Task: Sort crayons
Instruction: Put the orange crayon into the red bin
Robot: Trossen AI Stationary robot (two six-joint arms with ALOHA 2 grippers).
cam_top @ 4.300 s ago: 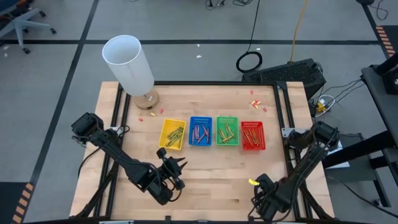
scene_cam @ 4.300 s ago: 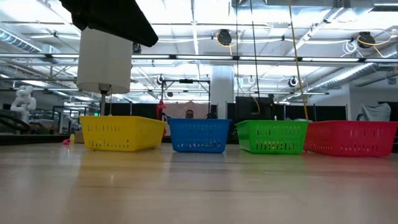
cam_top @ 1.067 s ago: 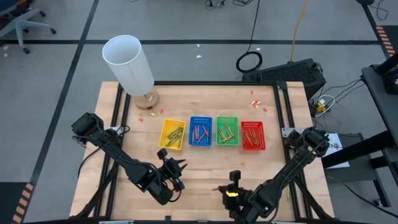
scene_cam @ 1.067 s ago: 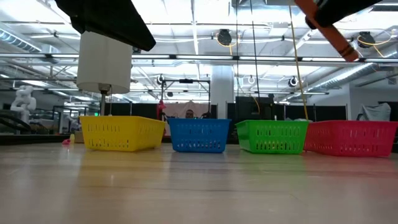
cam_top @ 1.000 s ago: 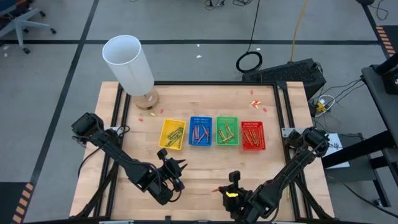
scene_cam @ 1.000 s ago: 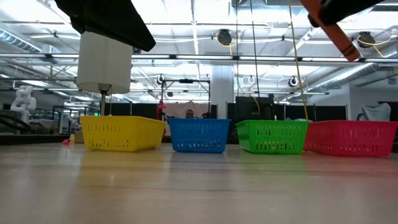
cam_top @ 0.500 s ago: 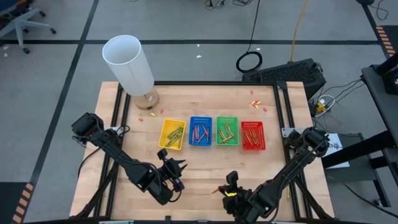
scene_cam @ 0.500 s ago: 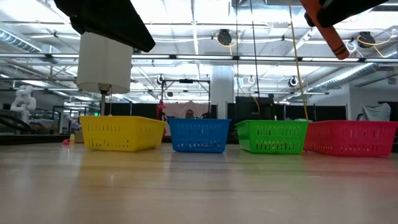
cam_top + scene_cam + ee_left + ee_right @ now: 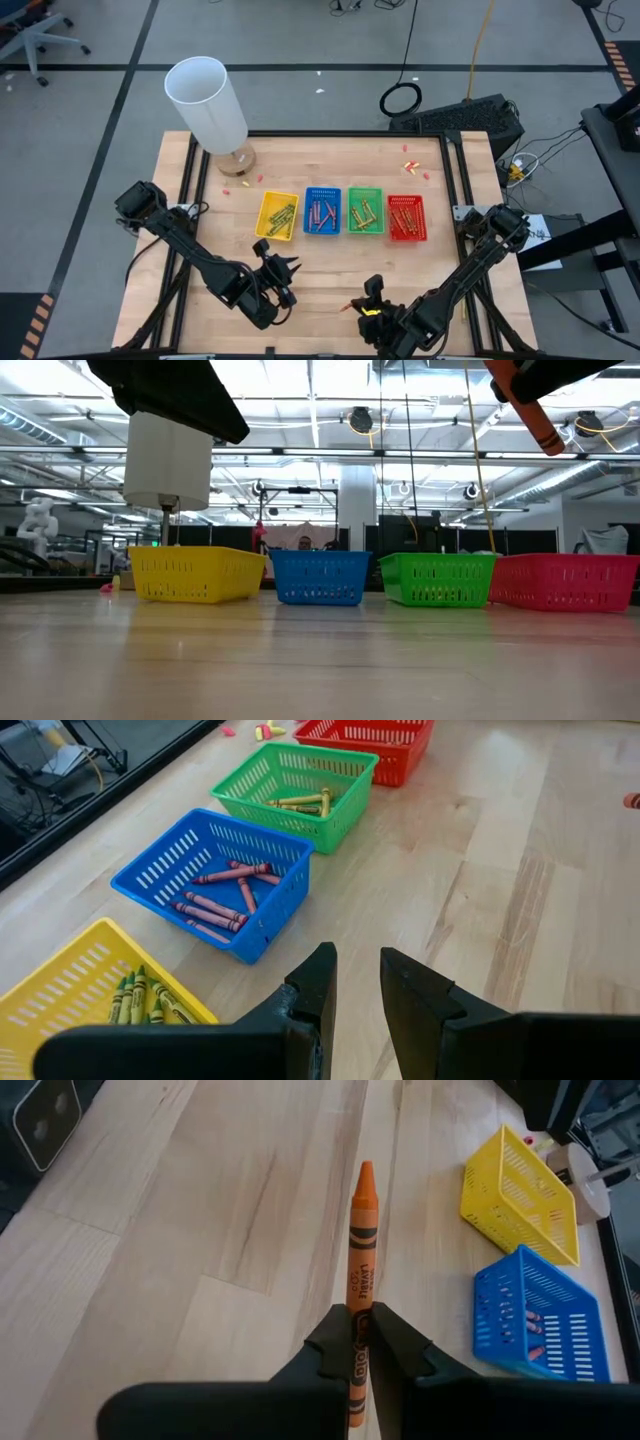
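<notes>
Four trays (image 9: 322,232) in a row each hold crayons (image 9: 319,213).

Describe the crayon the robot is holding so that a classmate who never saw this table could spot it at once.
Start at the row of four trays, then look to the near table edge, where the right hand is. It pinches an orange crayon: the only crayon outside a tray.
</notes>
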